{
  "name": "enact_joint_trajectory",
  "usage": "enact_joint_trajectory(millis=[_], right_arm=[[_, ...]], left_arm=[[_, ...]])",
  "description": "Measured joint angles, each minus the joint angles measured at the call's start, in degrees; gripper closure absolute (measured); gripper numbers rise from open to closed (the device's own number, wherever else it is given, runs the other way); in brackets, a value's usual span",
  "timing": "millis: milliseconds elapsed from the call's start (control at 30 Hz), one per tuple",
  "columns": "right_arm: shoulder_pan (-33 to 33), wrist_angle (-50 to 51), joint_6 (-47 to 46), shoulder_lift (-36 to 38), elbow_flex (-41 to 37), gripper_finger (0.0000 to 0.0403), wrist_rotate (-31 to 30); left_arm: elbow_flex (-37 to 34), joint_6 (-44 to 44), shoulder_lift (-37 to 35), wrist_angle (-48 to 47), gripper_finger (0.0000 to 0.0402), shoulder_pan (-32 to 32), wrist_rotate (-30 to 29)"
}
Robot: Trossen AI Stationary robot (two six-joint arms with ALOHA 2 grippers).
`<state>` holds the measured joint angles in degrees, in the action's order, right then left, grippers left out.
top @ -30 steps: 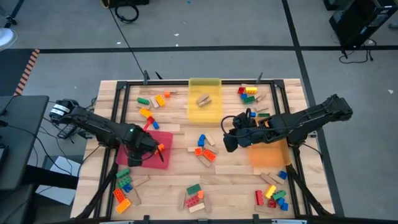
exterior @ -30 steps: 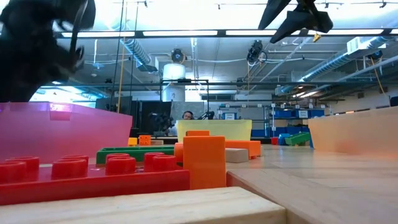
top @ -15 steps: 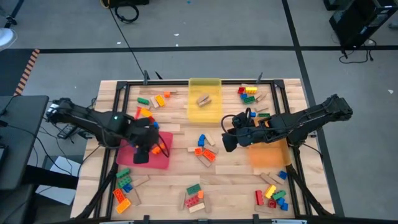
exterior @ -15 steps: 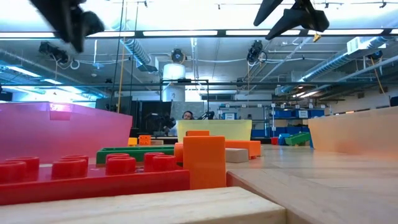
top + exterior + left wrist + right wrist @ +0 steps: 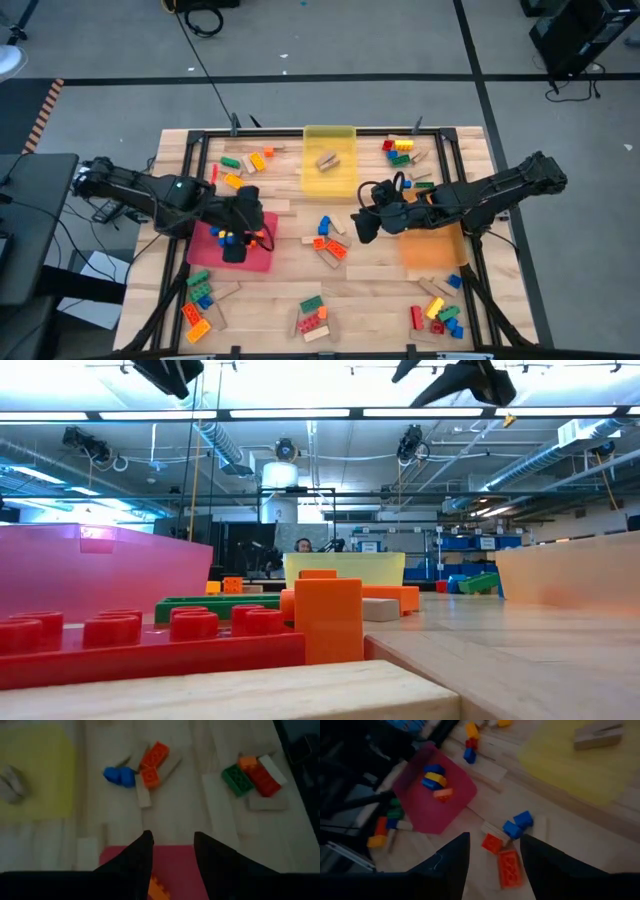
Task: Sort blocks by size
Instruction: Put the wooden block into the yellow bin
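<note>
on the wooden table (image 5: 290, 275) the blocks lay in loose heaps: one cluster of blue, orange and tan pieces at the middle (image 5: 328, 240), others near each corner, a few small ones already in the red tray (image 5: 262, 257), and two wooden blocks in the yellow tray (image 5: 312, 180). the orange tray (image 5: 435, 250) showed no blocks in the part left visible.

the left gripper (image 5: 243, 218) hung over the red tray with its fingers apart and nothing between them; its own camera showed an orange brick (image 5: 159, 890) lying in the tray just below the gap. the right gripper (image 5: 366, 224) hovered beside the middle cluster, fingers also apart and empty, with the blue bricks (image 5: 517, 825) and orange bricks (image 5: 502, 855) ahead of it.

the studded bricks looked light, hard and smooth, so they would likely slide or skitter if nudged rather than pinched. a grip across the two flat long sides, low on the body and square to it, seemed safest; the studs on top offered no purchase. the wooden blocks looked stiff and a little rougher, so probably less slippery, and best taken across the narrow width. where pieces lay touching in the middle cluster, closing on one could push its neighbour.

no brand, label or readable writing was visible on the blocks, trays or arms.
</note>
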<state>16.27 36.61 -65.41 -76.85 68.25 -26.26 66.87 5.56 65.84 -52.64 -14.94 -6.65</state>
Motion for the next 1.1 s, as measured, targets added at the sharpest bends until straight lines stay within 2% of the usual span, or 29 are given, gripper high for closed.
enact_joint_trajectory(millis=[100,233,367,467,600,833,933,1100], right_arm=[[0.0,-2.7,1.2,0.0,0.0,0.0212,-0.1],[-0.2,-6.4,2.6,-0.7,0.0,0.0200,0.0],[-0.9,-9.8,5.3,-4.2,0.6,0.0192,4.2],[-2.1,-8.7,7.5,-9.1,4.1,0.0190,8.7],[-3.6,-2.1,11.2,-17.6,12.6,0.0190,13.9],[-4.1,20.3,12.8,-33.0,28.3,0.0190,17.4],[-3.7,24.8,11.7,-37.0,29.8,0.0190,17.4],[-3.5,25.4,12.2,-40.1,29.8,0.0190,18.3]], left_arm=[[-1.0,-1.0,-3.1,1.4,0.0249,0.8,-2.7],[-6.6,-1.0,-11.1,5.7,0.0249,2.1,-5.9],[-13.6,-0.9,-20.5,10.9,0.0249,3.1,-7.3],[-17.6,-0.5,-25.9,13.7,0.0249,3.5,-7.3],[-21.7,2.4,-30.6,16.3,0.0249,3.7,-7.3],[-24.3,7.6,-32.3,16.4,0.0249,3.7,-7.3],[-24.8,9.3,-32.2,16.5,0.0249,3.7,-7.3],[-24.9,10.1,-32.2,16.4,0.0249,3.7,-7.3]])
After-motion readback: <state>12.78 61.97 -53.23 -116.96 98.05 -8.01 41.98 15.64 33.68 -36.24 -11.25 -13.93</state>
